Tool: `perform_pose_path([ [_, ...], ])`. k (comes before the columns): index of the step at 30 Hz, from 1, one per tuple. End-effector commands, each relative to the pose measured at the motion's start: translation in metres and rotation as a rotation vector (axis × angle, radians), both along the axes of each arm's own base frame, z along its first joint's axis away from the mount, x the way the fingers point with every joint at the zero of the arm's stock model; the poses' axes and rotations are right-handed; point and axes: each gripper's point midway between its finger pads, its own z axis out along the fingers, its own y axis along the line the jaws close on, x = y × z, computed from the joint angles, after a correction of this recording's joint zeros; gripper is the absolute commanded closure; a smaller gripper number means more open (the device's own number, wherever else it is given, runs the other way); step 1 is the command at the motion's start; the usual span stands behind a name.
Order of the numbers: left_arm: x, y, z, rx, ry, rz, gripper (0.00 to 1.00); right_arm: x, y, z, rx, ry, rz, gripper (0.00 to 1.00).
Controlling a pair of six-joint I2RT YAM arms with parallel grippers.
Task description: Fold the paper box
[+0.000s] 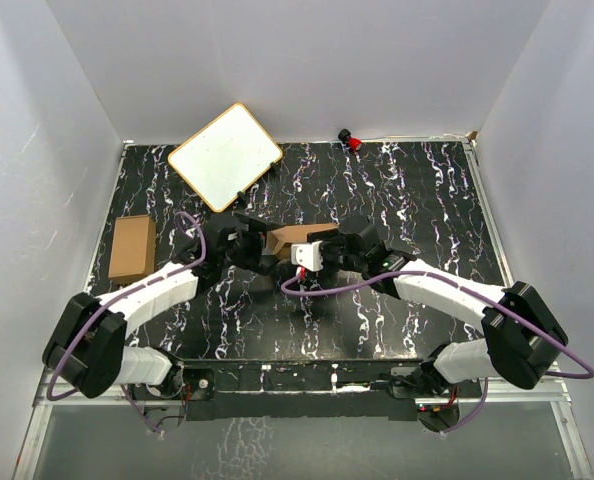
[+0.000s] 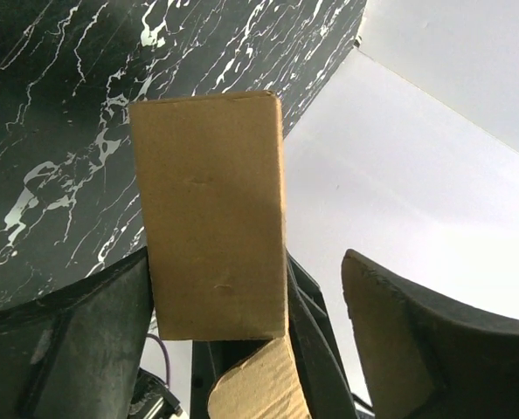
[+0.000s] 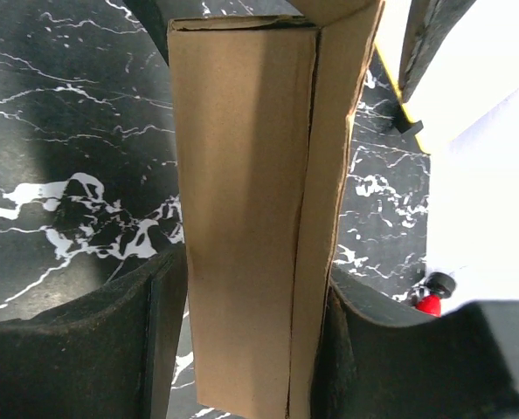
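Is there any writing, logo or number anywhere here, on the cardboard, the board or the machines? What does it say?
No text can be read in any view.
paper box: plain brown, no print.
white board: blank.
other carton: no print visible.
white part by the right arm's wrist: too small to tell whether it bears any marks.

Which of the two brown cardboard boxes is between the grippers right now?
The paper box at mid-table, clamped by the right gripper. The other brown carton lies alone by the table's left edge, away from both grippers.
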Motion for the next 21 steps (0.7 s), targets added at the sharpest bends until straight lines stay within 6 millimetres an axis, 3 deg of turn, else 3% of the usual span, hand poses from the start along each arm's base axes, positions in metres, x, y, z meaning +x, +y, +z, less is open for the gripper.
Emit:
perform_pose_path([
  [1,-0.002,0.008,0.023,-0.010,-0.085,0.008,0.12,0.002,0.010,0.032,0.101,0.005,0.020,0.59],
  [3,-0.003,0.011,0.026,0.011,-0.095,0.012,0.03,0.001,0.010,0.033,0.110,0.021,0.021,0.60],
  [12,-0.015,0.033,0.036,0.064,-0.158,0.039,0.03,0.008,-0.001,0.053,0.217,0.122,-0.010,0.61],
  [17,-0.022,0.055,0.067,0.196,-0.329,0.035,0.03,0.017,-0.017,0.075,0.352,0.231,-0.053,0.61],
  [21,-0.031,0.063,0.096,0.311,-0.576,-0.043,0.03,0.021,-0.027,0.096,0.485,0.378,-0.087,0.60],
])
